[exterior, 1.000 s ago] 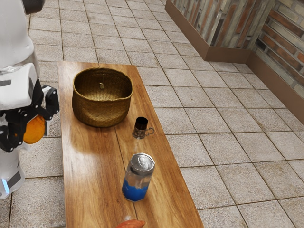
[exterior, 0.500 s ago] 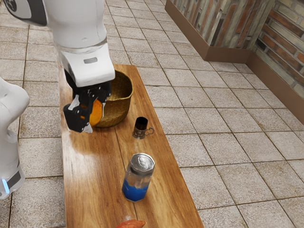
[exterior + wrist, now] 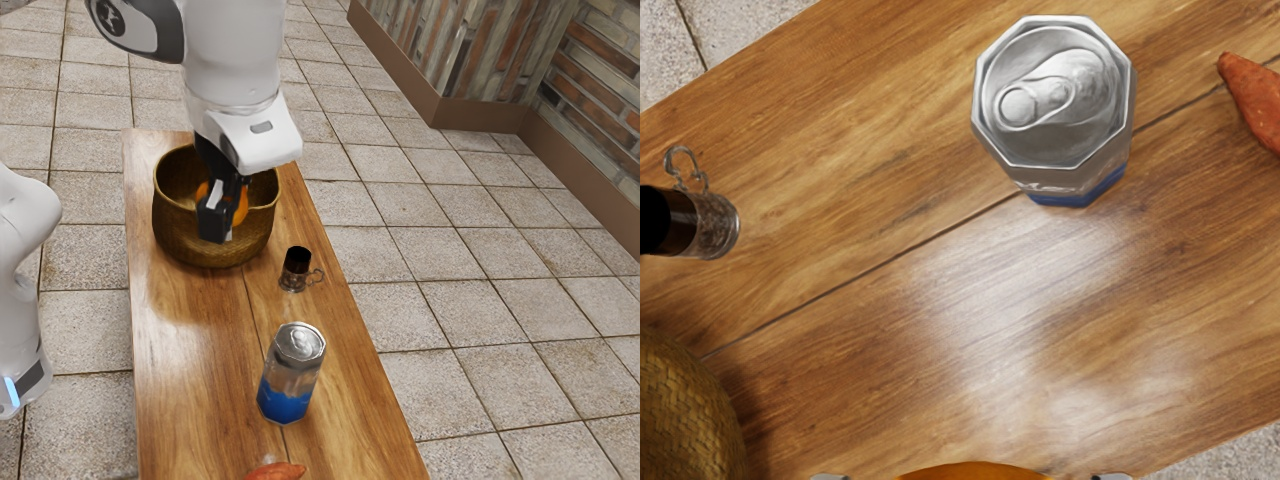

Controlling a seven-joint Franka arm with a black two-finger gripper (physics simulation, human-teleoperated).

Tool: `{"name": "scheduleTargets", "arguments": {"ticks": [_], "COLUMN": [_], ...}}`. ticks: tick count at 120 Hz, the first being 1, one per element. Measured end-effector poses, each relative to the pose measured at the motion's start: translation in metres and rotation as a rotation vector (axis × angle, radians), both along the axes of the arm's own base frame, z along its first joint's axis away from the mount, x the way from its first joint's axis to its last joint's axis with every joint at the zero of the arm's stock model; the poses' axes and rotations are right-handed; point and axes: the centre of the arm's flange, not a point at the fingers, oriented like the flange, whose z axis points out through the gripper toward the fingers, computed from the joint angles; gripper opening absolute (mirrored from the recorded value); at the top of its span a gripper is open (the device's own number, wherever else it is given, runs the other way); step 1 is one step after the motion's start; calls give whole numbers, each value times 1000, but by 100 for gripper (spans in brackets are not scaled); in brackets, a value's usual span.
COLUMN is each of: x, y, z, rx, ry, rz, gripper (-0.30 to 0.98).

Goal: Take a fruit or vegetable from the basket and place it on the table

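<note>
My gripper [image 3: 224, 212] is shut on the orange [image 3: 241, 206], overlapping the basket's rim and near wall in the exterior view. How far the fruit stands from the woven basket [image 3: 180, 232] I cannot tell. The orange [image 3: 975, 473] bulges up at the wrist view's lower edge, between the fingertips of my gripper [image 3: 972, 478]. In the wrist view the basket [image 3: 680, 420] stands beside the hand. The wooden table [image 3: 190, 350] carries the basket at its far end; part of the basket's inside is hidden by my gripper.
A dark-topped glass mug [image 3: 296, 270] stands near the basket. Farther along is a silver and blue can [image 3: 292, 375], and a reddish sweet potato [image 3: 275, 471] lies beyond it. Bare wood lies beside the can, toward the exterior view's left.
My hand has swung from the exterior view's left, off the table's side, across to the basket, carrying the orange. The mug, can and basket have stayed put.
</note>
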Motion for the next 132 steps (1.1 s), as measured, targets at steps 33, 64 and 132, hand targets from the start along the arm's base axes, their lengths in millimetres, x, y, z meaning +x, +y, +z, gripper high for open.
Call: {"name": "scheduleTargets", "arguments": {"ticks": [33,64,132], "x": [49,62,-163], "y": [52,62,44], "z": [-55,-106,201], "rx": [-5,5,-186], "ry": [78,119,-229], "rz": [90,100,-172], "gripper": [26,26,67]}}
